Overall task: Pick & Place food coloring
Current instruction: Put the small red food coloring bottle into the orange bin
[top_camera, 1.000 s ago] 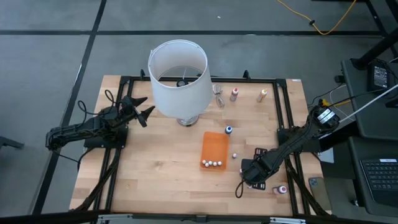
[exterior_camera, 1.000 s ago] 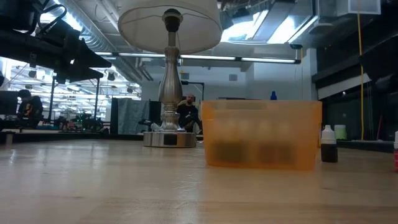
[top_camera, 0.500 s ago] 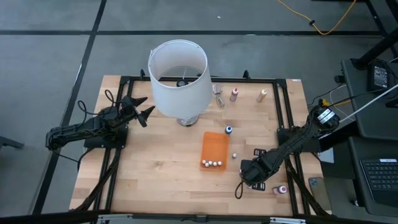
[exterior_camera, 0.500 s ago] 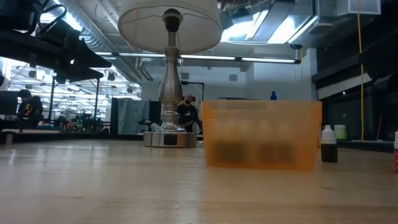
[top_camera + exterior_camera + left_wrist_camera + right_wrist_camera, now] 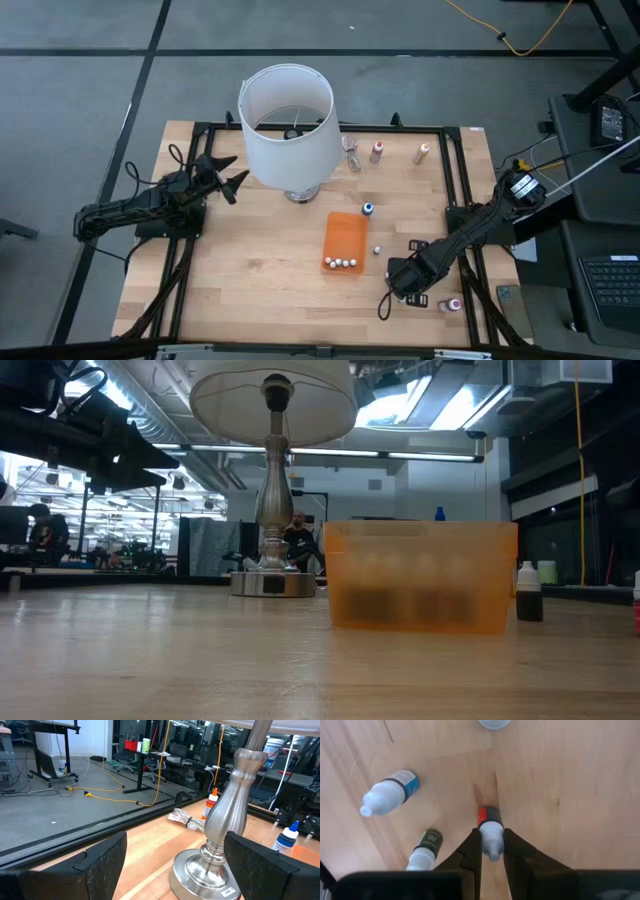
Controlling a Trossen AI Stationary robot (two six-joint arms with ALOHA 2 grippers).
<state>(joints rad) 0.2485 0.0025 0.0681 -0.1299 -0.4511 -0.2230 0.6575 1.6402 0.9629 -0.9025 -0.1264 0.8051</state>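
This was a robotics lab or workshop hall. A pale butcher-block wooden counter [image 5: 270, 260] stood in a black metal frame [image 5: 455, 170] on grey concrete floor [image 5: 80, 80]. A yellow cable [image 5: 117, 787] trailed past wheeled workstations, with exposed ceiling ducts [image 5: 180, 445] and bright strip lights overhead.

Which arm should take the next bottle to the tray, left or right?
Right. Its pincer is down at the table's near right corner with its fingers either side of a red-labelled bottle, close to the orange tray. The left pincer waits open beside the lamp, far from any bottles.
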